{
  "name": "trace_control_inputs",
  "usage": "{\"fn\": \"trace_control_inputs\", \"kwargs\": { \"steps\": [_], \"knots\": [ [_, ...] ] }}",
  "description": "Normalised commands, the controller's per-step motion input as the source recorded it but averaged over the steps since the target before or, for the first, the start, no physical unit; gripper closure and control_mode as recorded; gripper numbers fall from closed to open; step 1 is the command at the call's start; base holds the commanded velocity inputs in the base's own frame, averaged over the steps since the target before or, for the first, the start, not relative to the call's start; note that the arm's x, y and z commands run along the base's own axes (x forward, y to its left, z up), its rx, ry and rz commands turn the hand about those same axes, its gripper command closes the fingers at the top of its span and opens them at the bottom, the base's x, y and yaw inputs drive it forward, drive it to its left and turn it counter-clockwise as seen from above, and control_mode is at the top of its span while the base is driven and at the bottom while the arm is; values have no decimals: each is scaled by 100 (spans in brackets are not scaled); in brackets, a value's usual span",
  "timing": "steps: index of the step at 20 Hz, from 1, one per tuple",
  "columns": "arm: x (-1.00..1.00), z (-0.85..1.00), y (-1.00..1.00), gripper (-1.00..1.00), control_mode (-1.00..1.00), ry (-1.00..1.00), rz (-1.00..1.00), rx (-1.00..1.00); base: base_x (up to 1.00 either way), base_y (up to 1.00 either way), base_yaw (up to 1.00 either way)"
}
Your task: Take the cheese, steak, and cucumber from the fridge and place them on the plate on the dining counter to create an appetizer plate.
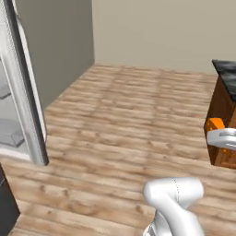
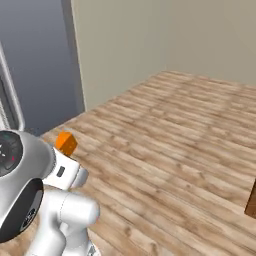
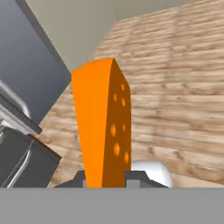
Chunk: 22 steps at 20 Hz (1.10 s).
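Orange cheese (image 3: 103,127) sat clamped in the pincer (image 3: 105,177), jaws nearly closed on its lower end, one dark tip on each side. In the hand view the wedge stood upright out of the tips, holes visible down its right face, nothing else touching it.

Left base view: cheese (image 1: 214,125) showed at the right edge, held up off the wooden floor (image 1: 124,120), with the white hand just beside it and the reddish-brown side of the dining worktop (image 1: 221,106) behind it. A corner of the dark marbled top was visible above that. Whether the cheese was touching the worktop's side, could not tell from that angle.

Right base view: cheese (image 2: 66,142) sat at the end of the white arm, over the floor, with the grey fridge (image 2: 35,65) behind it on the left.

Fridge door (image 1: 25,92) stood open at the left of the left base view, white interior and a grey shelf visible past its edge. Fridge and dining worktop were well apart, bare plank floor between them. Beige wall (image 1: 161,32) ran behind.
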Motion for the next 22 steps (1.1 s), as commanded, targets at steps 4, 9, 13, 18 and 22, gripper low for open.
{"fn": "trace_control_inputs", "kwargs": {
  "steps": [4, 9, 13, 18, 22],
  "knots": [
    [0, 0, 0, 100, 100, 0, 0, 0, -41, 14, -75],
    [0, 0, 0, 100, 100, 0, 0, 0, -56, 12, -67],
    [0, 0, 0, 100, 100, 0, 0, 0, -29, 0, -65],
    [0, 0, 0, 100, 100, 0, 0, 0, 9, 13, -57],
    [0, 0, 0, 100, 100, 0, 0, 0, 58, 54, -36]
  ]
}}
